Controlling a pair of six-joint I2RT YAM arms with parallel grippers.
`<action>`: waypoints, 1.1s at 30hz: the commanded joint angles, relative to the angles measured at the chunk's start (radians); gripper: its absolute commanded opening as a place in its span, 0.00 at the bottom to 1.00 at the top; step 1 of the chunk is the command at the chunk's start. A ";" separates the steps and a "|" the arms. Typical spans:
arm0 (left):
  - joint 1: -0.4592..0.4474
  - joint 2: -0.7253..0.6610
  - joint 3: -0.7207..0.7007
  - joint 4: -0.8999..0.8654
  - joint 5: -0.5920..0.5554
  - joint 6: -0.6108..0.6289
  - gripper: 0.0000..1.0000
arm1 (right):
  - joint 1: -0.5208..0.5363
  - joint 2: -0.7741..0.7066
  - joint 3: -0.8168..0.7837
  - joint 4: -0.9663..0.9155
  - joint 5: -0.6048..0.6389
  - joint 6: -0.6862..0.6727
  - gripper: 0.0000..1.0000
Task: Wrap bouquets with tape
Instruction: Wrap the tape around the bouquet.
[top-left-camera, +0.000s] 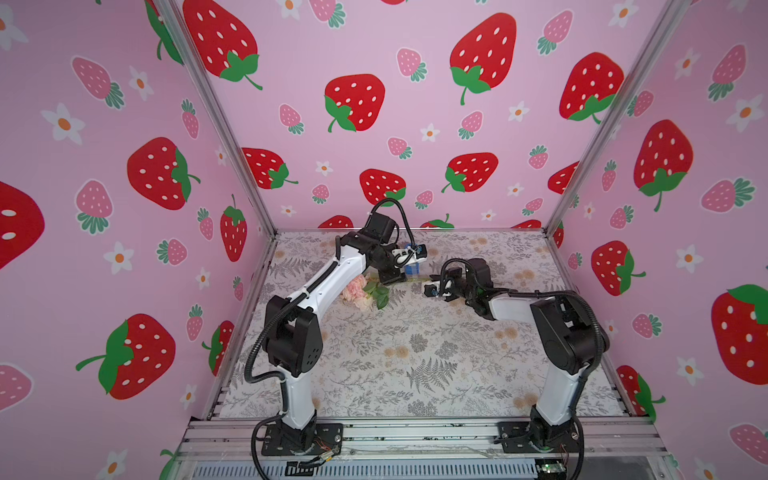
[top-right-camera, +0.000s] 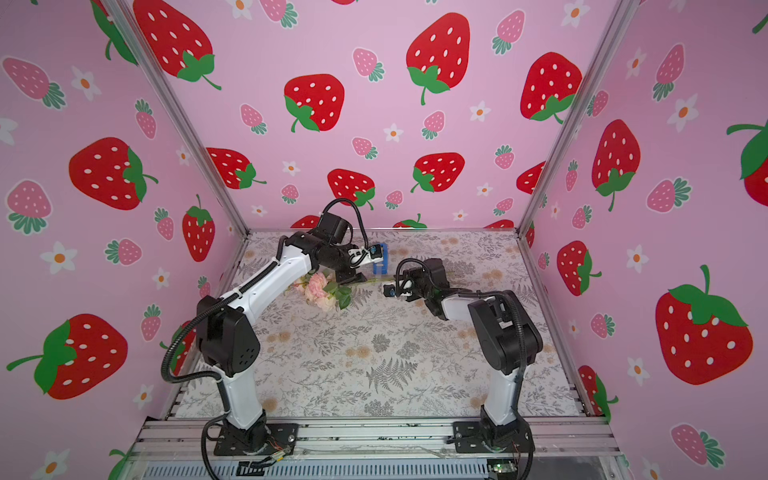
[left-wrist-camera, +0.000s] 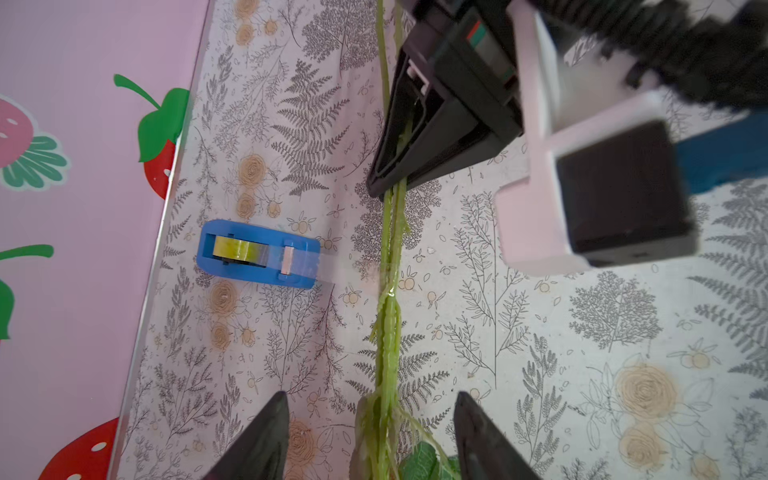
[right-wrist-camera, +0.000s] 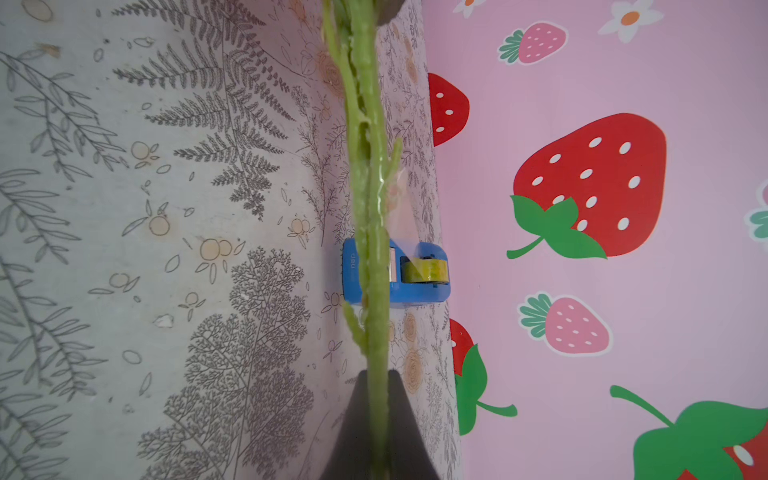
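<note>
Two hands tend the bouquet (top-left-camera: 365, 293), its flower end on the worktop (top-left-camera: 415, 357) toward nine o'clock: the right hand (right-wrist-camera: 376, 384) is clamped on the stems (left-wrist-camera: 388, 332), and the left hand (left-wrist-camera: 370, 399) is spread wide astride them, holding nothing. At twelve o'clock of the stems lies the tape (left-wrist-camera: 257, 254), a clear strip (left-wrist-camera: 345, 270) reaching them; keeping that strip taut while rolling the stems looks wisest. The back wall (top-left-camera: 299, 75) crowds the tape, while six o'clock is open.

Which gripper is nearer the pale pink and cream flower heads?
Left. The left gripper straddles the thin green stems close to the flower heads; the right gripper clamps them farther along.
</note>
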 joint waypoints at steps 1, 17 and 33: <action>-0.010 0.048 0.069 -0.107 0.021 0.003 0.64 | 0.021 -0.060 -0.004 0.114 -0.063 -0.021 0.00; -0.034 0.177 0.146 -0.048 -0.062 0.017 0.28 | 0.026 -0.082 -0.037 0.099 -0.107 -0.023 0.00; -0.050 0.074 -0.087 0.298 -0.341 0.118 0.00 | -0.015 -0.365 -0.178 0.062 -0.058 0.442 0.68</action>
